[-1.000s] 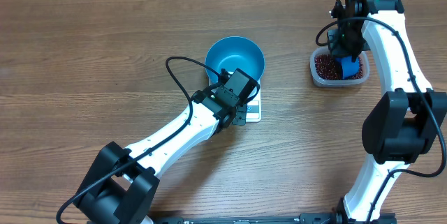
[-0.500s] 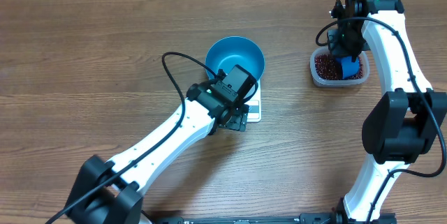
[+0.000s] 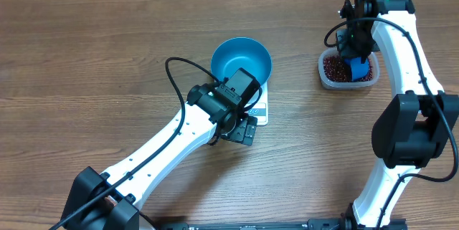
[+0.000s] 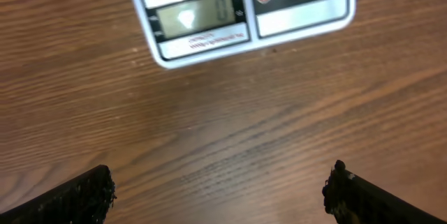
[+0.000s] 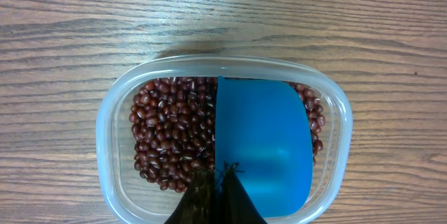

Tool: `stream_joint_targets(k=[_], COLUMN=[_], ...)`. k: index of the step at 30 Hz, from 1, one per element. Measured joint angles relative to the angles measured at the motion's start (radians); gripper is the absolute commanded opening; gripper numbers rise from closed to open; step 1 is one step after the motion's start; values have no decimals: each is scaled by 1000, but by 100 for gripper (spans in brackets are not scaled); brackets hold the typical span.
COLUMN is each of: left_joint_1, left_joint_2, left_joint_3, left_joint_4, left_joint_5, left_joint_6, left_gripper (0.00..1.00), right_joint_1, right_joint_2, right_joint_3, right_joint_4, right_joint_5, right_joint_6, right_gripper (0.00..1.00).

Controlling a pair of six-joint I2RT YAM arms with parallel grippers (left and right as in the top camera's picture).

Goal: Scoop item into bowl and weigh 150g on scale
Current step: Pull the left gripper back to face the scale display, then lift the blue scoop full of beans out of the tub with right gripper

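Small dark red-brown beans point(image 5: 167, 140) lie in a clear plastic tub point(image 5: 108, 147) at the right side of the wooden table point(image 3: 107, 44). They fill the tub's left half, seen from the right wrist camera. A blue scoop point(image 5: 262, 144) sits in the tub beside them, touching the heap. The right gripper point(image 5: 216, 196) is closed tight on the scoop's near edge.

Well apart from the tub, near the table's middle, a round blue bowl point(image 3: 241, 61) rests on a small white scale point(image 4: 244, 11). The scale's grey display seems to read zero.

The left gripper point(image 4: 220, 196) hovers over bare wood just beside the scale's display edge. Its jaws are spread wide and hold nothing.
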Motion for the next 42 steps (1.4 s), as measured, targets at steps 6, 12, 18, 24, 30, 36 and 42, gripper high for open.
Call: stream_joint_targets(k=[6,12,18,24,30,36,42], left_joint_1=[0,0,0,0,0,0,0], left_joint_2=[0,0,0,0,0,0,0], left_joint_3=[0,0,0,0,0,0,0], left_joint_4=[9,12,12,28,42,42,42], left_joint_5=[-59,-67,-70,-71,-74,-74,-74], left_joint_6=[-25,-26,-26,-26,-26,-26,-26], left_gripper=[100,100,100,99,100,100,100], right_joint_1=[0,0,0,0,0,0,0], right_joint_2=[0,0,0,0,0,0,0], right_joint_3=[0,0,0,0,0,1,12], right_joint_4=[-4,-34,-27,-26,-42,-55,-60], right_joint_5=[0,0,0,0,1,10,32], right_joint_6=[0,0,0,0,0,0,-1], right_gripper=[4,4,4,4,4,4,4])
